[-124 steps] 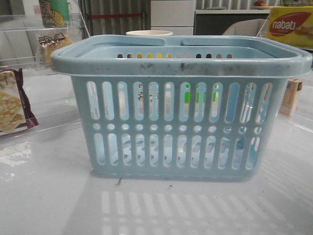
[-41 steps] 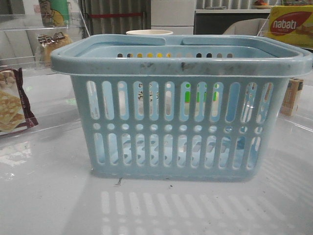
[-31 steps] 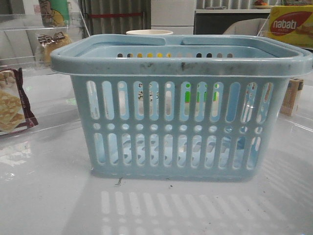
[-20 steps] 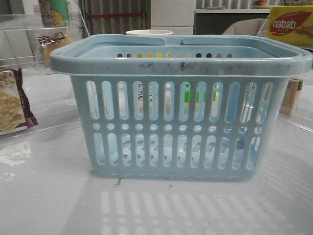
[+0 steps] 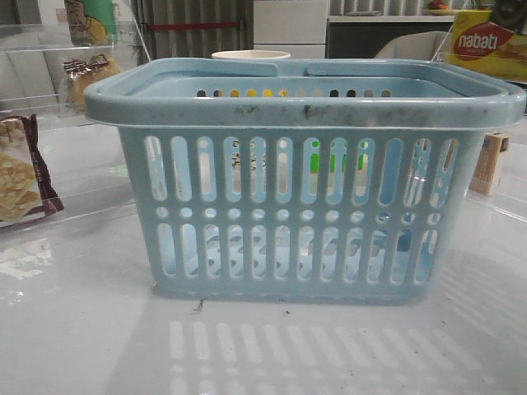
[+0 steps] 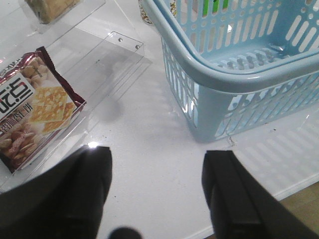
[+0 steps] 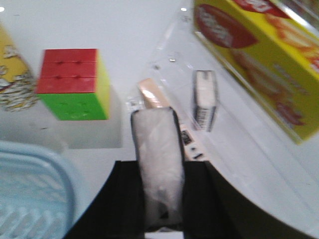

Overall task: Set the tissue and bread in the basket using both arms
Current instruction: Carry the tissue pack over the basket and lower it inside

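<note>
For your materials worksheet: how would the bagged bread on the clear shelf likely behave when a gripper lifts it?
The bread sits in a clear plastic bag, so it probably feels light and squashes under a firm grip. The loose film may crinkle and slip. It looks lumpy, not round, so rolling seems unlikely.

One blue basket stands on the tabletop, and beside it lie one cracker packet, one bread bag, one yellow box and one small tan carton. Behind the basket are one colour cube and one cup. One tissue pack, one green can and two pincers, left and right, complete the count.
</note>
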`<state>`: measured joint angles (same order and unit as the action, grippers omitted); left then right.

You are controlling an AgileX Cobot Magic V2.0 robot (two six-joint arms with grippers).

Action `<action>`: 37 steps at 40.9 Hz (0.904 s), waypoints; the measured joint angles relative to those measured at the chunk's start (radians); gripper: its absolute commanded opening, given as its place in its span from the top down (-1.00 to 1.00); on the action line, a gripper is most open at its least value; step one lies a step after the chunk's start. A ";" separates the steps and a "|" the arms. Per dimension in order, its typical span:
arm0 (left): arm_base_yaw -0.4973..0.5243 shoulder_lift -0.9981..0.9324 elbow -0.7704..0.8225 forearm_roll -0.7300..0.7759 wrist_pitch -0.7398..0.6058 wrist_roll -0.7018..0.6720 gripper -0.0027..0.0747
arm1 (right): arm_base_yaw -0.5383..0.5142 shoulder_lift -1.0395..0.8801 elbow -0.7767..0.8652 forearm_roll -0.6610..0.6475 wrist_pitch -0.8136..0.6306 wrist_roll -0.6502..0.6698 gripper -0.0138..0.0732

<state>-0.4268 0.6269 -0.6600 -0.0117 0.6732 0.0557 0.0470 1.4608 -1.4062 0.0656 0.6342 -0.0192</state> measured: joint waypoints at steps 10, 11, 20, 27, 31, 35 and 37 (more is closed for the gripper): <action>0.000 0.000 0.000 0.000 0.000 0.000 -0.24 | 0.259 0.012 -0.002 0.022 0.043 -0.002 0.19; 0.000 0.000 0.000 0.000 0.000 0.000 -0.24 | 0.282 0.020 -0.002 0.022 0.043 -0.002 0.19; 0.000 0.000 0.000 0.000 0.000 0.000 -0.24 | 0.396 0.131 -0.002 0.024 0.057 -0.002 0.18; 0.000 0.000 0.000 0.000 0.000 0.000 -0.24 | 0.414 0.221 -0.002 0.026 0.076 -0.002 -0.16; 0.000 0.000 0.000 0.000 0.000 0.000 -0.24 | 0.416 0.258 -0.002 0.026 0.081 -0.002 -0.48; 0.000 0.000 0.000 0.000 0.000 0.000 -0.24 | 0.416 0.267 -0.002 0.026 0.083 -0.002 -0.55; 0.000 0.000 0.000 0.000 0.000 0.000 -0.24 | 0.416 0.265 -0.002 0.026 0.083 -0.002 -0.54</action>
<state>-0.4268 0.6269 -0.6600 -0.0117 0.6732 0.0557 0.4630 1.7258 -1.4081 0.0916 0.7170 -0.0210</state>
